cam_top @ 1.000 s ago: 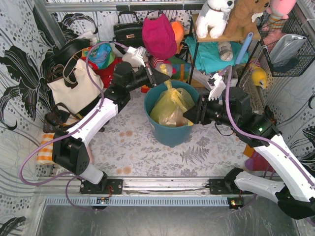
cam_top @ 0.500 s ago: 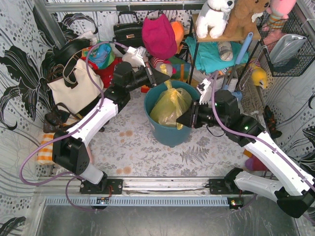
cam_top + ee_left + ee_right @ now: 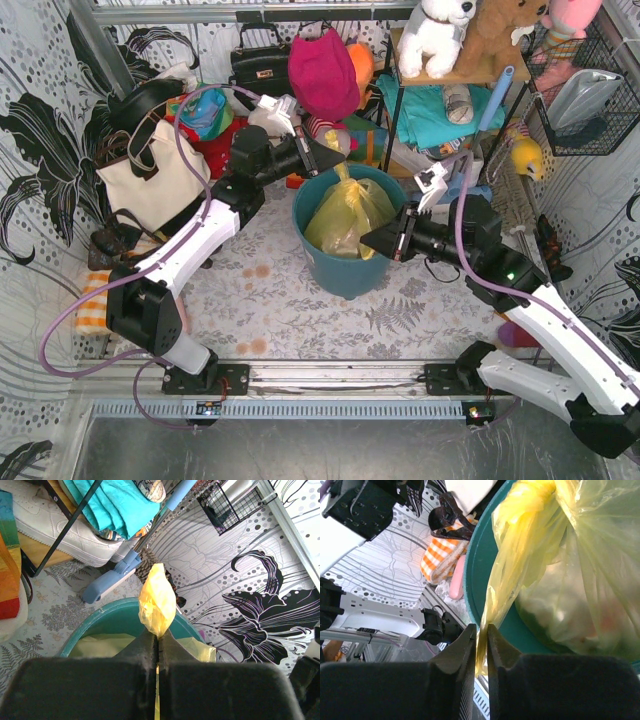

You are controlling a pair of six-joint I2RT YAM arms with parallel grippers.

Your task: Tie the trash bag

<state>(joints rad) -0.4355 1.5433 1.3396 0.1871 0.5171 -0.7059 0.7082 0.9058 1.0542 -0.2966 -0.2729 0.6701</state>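
The trash bag (image 3: 345, 215), thin yellow-green plastic with pale paper showing through, sits in the teal round bin (image 3: 318, 262). My left gripper (image 3: 334, 156) is shut on the bag's gathered top, at the bin's far rim. In the left wrist view the yellow tuft (image 3: 157, 600) sticks up out of the closed gripper (image 3: 158, 636). My right gripper (image 3: 373, 241) is at the bin's right rim, shut on a stretched strip of the bag. In the right wrist view that strip (image 3: 512, 565) runs down between the fingertips of the gripper (image 3: 480, 630).
A cream tote bag (image 3: 150, 178) stands left of the bin, with a black handbag (image 3: 260, 65) and a magenta bag (image 3: 322, 70) behind. A shelf with plush toys (image 3: 440, 30) and a blue-handled brush (image 3: 495, 100) are close at the right. An orange checked cloth (image 3: 90, 300) lies far left.
My right gripper has shifted slightly at the bin's right rim and now grips a strip of the bag. The left arm has not moved.
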